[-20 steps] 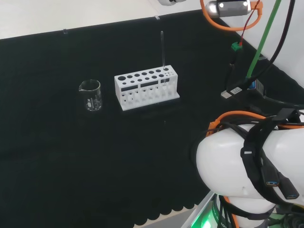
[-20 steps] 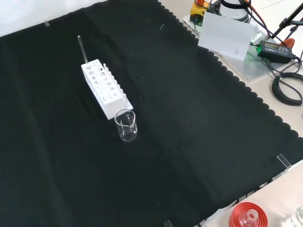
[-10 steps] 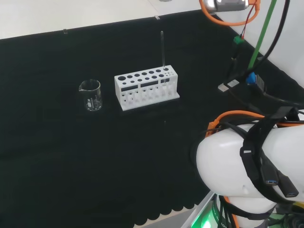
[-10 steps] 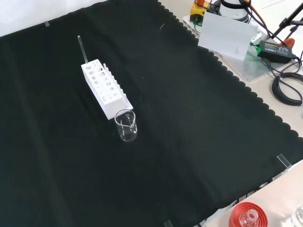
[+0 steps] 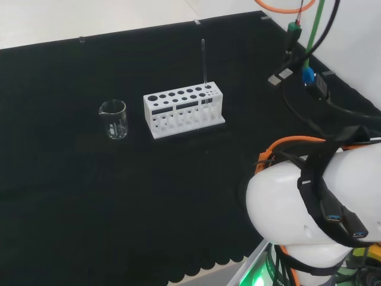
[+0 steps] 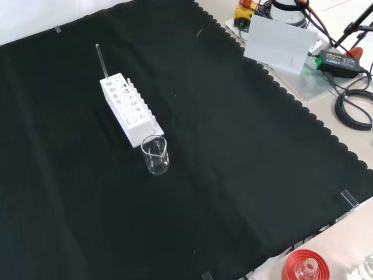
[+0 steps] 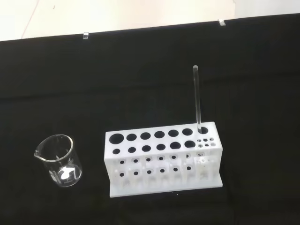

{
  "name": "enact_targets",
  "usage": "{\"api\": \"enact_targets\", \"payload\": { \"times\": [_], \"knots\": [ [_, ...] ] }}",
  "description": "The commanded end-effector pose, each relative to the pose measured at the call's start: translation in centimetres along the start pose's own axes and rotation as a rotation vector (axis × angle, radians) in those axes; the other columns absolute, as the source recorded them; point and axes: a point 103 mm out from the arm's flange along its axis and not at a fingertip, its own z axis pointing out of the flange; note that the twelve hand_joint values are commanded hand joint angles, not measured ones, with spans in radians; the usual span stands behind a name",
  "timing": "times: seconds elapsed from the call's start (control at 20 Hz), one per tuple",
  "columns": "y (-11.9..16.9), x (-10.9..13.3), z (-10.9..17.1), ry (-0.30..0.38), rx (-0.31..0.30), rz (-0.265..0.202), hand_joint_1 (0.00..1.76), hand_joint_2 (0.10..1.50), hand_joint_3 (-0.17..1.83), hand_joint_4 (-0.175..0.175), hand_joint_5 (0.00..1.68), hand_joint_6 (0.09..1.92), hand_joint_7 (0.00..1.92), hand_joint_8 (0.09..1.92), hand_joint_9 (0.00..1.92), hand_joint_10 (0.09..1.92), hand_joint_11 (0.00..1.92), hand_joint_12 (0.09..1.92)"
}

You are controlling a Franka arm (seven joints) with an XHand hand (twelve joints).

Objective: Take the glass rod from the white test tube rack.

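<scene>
Glass rod (image 7: 197, 99) stands upright in the white test tube rack's (image 7: 161, 159) end hole.
We approach from above; we cannot tell the hand's state.

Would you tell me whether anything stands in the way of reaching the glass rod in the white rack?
Nothing visible does. The glass rod stands upright at one end of the white test tube rack, its upper length free. The beaker stands apart, beyond the rack's other end.
</scene>
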Motion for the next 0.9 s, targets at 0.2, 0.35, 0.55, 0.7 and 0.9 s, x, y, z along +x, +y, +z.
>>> {"api": "enact_targets", "payload": {
  "times": [0.2,0.35,0.55,0.7,0.9],
  "knots": [
    [5.2,-0.3,1.3,0.012,0.046,-0.035,0.41,1.04,0.27,-0.028,0.22,0.09,0.12,0.84,0.27,0.93,0.09,1.44],
    [6.7,-0.2,1.7,0.014,0.063,-0.049,0.40,1.05,0.28,-0.031,0.24,0.09,0.15,0.85,0.30,0.93,0.12,1.43],
    [8.9,-0.2,2.2,0.018,0.077,-0.042,0.41,1.06,0.29,-0.037,0.29,0.09,0.19,0.86,0.34,0.92,0.15,1.42],
    [10.0,-1.0,2.5,0.035,0.070,-0.052,0.44,1.06,0.29,-0.039,0.34,0.09,0.22,0.87,0.36,0.91,0.17,1.42],
    [12.2,-1.0,3.6,0.042,0.085,-0.072,0.49,1.04,0.29,-0.042,0.41,0.11,0.26,0.87,0.40,0.89,0.20,1.40]
  ]
}}
